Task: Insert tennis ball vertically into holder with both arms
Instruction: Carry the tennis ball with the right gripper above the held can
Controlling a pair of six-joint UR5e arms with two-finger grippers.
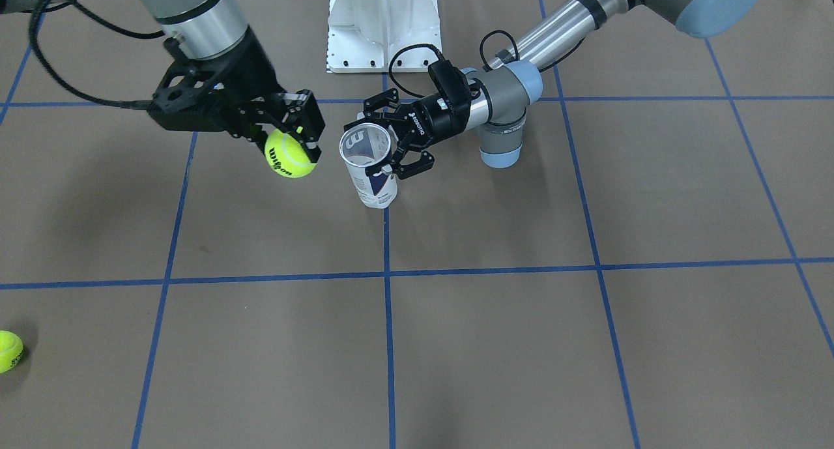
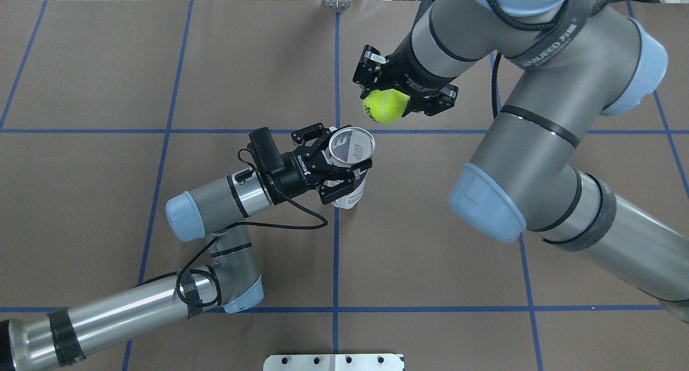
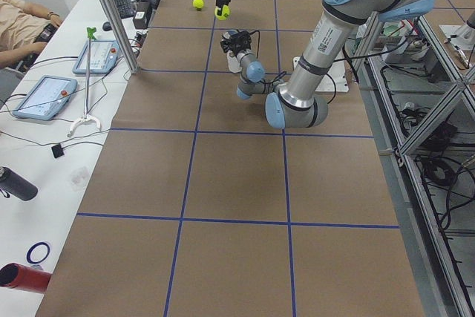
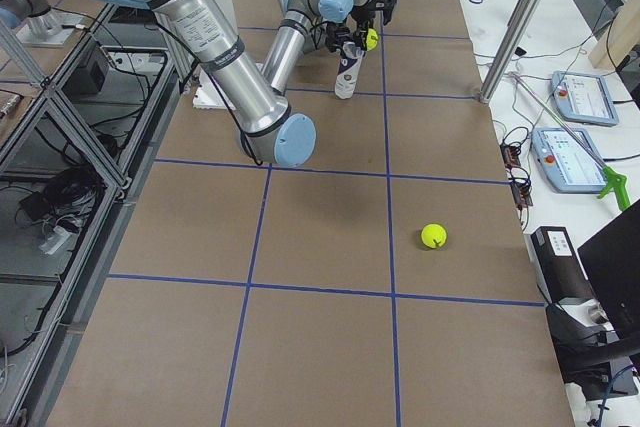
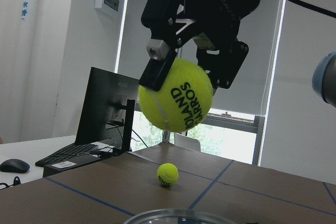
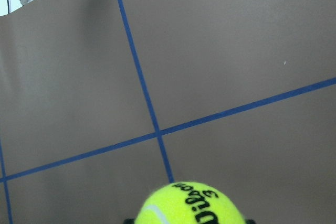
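Observation:
The holder [image 1: 370, 169], a clear tube with a white and navy label, stands upright on the table, its open mouth up; it also shows in the overhead view [image 2: 351, 161]. My left gripper [image 1: 391, 139] is shut on the holder near its top, fingers on both sides [image 2: 336, 161]. My right gripper [image 1: 293, 139] is shut on a yellow tennis ball [image 1: 290, 154] and holds it in the air beside and above the holder's mouth [image 2: 384, 105]. The left wrist view shows that ball [image 5: 176, 102] in the right gripper, with the tube's rim [image 5: 181, 216] at the bottom edge.
A second tennis ball [image 1: 8, 351] lies on the table far out on my right side [image 4: 433, 236]. The white pedestal base [image 1: 383, 25] stands behind the holder. An operator desk with tablets [image 3: 43, 96] runs along the table's front side.

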